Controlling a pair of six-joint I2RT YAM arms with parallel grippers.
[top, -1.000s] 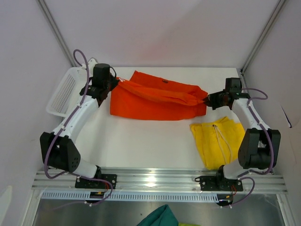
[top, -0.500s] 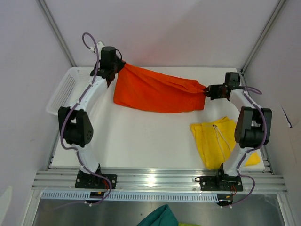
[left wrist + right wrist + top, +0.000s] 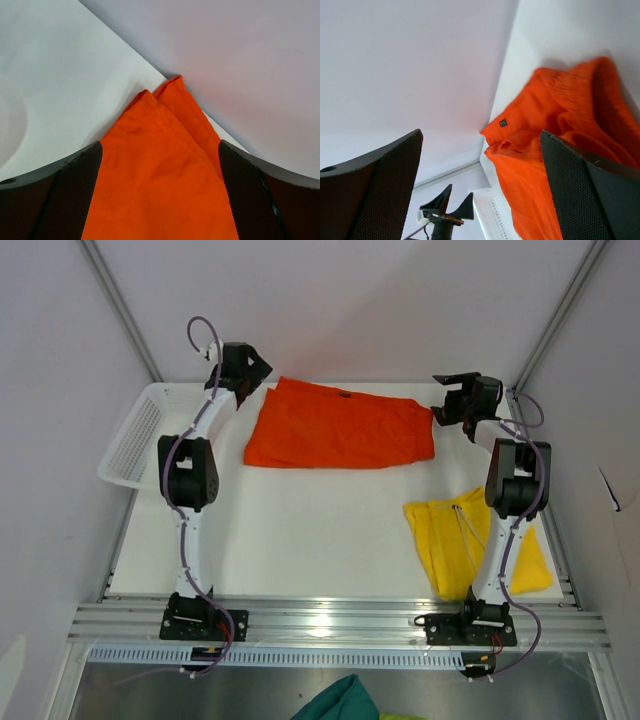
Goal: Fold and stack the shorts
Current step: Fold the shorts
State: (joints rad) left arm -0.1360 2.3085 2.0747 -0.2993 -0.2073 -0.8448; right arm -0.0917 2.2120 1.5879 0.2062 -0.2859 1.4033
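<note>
The orange-red shorts point(image 3: 340, 425) lie flat across the back of the table, a small dark label point(image 3: 503, 122) near their far edge. The yellow shorts point(image 3: 475, 540) with white drawstrings lie crumpled at the right, beside the right arm. My left gripper point(image 3: 255, 365) hangs open over the orange pair's left end; in the left wrist view the orange cloth point(image 3: 160, 185) lies loose between the spread fingers point(image 3: 65, 195). My right gripper point(image 3: 447, 400) stands open just off the right end, and the orange fabric point(image 3: 560, 130) shows past its fingers point(image 3: 585, 190).
A white mesh basket point(image 3: 140, 435) sits at the table's left edge. A teal-green cloth point(image 3: 340, 702) lies below the front rail. The back wall and corner posts stand close behind both grippers.
Both grippers have opened and let go of the orange shorts, which were stretched between them and now lie flat. Both arms have reached further towards the back wall.
</note>
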